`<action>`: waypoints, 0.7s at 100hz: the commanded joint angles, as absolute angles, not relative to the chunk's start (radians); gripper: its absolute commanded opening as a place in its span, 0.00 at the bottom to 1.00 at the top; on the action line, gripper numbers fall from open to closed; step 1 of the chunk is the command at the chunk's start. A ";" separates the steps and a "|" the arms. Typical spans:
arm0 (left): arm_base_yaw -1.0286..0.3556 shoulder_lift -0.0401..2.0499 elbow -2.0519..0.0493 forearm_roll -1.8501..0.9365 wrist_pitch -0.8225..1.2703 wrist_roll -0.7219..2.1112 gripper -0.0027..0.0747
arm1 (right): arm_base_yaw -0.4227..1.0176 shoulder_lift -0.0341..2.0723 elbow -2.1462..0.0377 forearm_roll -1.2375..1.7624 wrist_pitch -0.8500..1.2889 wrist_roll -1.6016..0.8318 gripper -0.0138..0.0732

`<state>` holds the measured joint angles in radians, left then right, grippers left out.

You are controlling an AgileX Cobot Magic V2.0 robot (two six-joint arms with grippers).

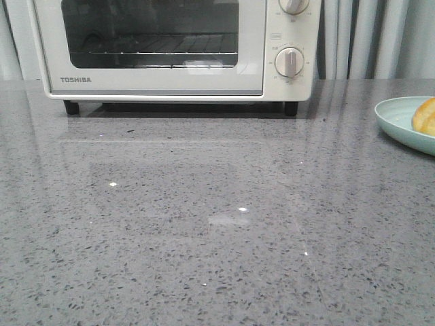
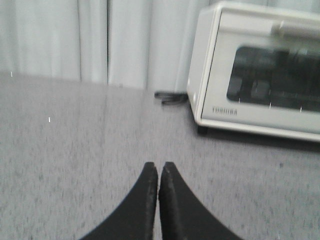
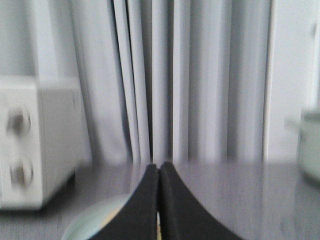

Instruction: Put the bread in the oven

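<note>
The cream-white Toshiba oven [image 1: 156, 47] stands at the back of the grey counter with its glass door shut; it also shows in the left wrist view [image 2: 260, 75] and the right wrist view [image 3: 35, 140]. The golden-yellow bread [image 1: 425, 115] lies on a pale green plate [image 1: 401, 119] at the right edge, partly cut off. In the right wrist view the plate [image 3: 95, 225] lies just under the fingers, the bread mostly hidden behind them. My left gripper [image 2: 158, 167] is shut and empty over bare counter, left of the oven. My right gripper [image 3: 159, 167] is shut and empty above the plate. Neither gripper shows in the front view.
A black power cord [image 2: 170, 97] lies on the counter beside the oven's left side. A pale pot-like container [image 3: 310, 145] stands to the right in the right wrist view. Grey curtains [image 3: 190, 75] hang behind the counter.
</note>
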<state>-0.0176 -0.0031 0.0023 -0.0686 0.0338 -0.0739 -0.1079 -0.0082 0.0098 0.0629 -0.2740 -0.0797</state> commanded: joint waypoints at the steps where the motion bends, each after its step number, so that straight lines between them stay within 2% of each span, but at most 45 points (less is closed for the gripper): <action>1: -0.026 -0.028 0.023 -0.081 -0.105 -0.078 0.01 | -0.116 -0.027 0.035 0.053 -0.497 -0.079 0.07; 11: -0.026 -0.028 0.023 -0.081 -0.144 -0.078 0.01 | -0.116 -0.027 0.035 0.053 -0.523 0.000 0.07; 35: -0.026 -0.028 0.023 -0.097 -0.275 -0.093 0.01 | -0.116 -0.027 0.035 0.053 -0.415 0.177 0.07; 46: -0.038 -0.028 -0.001 -0.126 -0.360 -0.264 0.01 | -0.116 -0.027 0.035 0.053 -0.396 0.241 0.07; 56: -0.047 -0.028 -0.050 -0.126 -0.352 -0.288 0.01 | -0.116 -0.027 0.033 0.053 -0.380 0.254 0.07; 63: -0.057 -0.026 -0.089 -0.124 -0.338 -0.288 0.01 | -0.116 -0.027 0.005 0.053 -0.316 0.342 0.07; 70: -0.075 -0.011 -0.127 -0.114 -0.309 -0.288 0.01 | -0.116 -0.027 -0.050 0.053 -0.162 0.380 0.07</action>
